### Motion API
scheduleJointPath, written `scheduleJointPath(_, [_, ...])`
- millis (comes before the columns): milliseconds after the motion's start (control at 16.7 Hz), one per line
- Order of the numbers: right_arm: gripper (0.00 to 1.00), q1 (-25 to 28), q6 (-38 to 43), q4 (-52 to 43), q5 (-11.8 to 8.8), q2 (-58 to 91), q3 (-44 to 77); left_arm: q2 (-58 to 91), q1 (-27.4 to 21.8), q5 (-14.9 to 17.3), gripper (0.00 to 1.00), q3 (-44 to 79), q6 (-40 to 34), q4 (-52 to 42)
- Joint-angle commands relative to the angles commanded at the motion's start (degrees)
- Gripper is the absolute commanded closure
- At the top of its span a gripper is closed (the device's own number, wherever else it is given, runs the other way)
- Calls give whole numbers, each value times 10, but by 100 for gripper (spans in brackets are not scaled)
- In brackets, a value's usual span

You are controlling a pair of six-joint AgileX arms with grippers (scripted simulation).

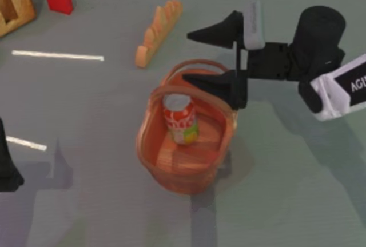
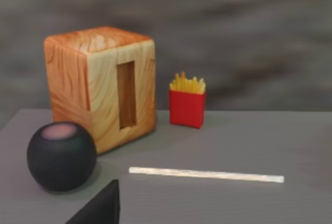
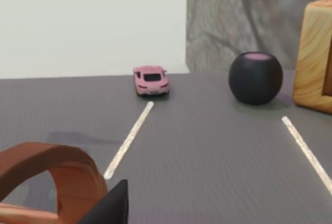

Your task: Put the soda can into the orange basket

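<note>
Left pincer (image 1: 8,170) parked at the desk's left edge, fingers not readable. Soda can (image 1: 180,119) stood inside the orange basket (image 1: 150,144) on its slatted bottom, long axis about vertical, silver top up, slightly tipped. Right pincer (image 1: 220,58) hovered at the basket's far rim, spread wide, empty, lower finger over the rim by the handle. Risk, as judged: withdrawing could snag the handle, dragging the basket and toppling the can.
</note>
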Motion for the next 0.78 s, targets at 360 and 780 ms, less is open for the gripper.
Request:
scheduleJointPath(360, [0,-12,3,-40,37,-67,-46,80,-32,10,0,80,41,-69])
scheduleJointPath(780, [0,-62,6,-185,184,-336,-208,386,-138,35,0,357,190,-320])
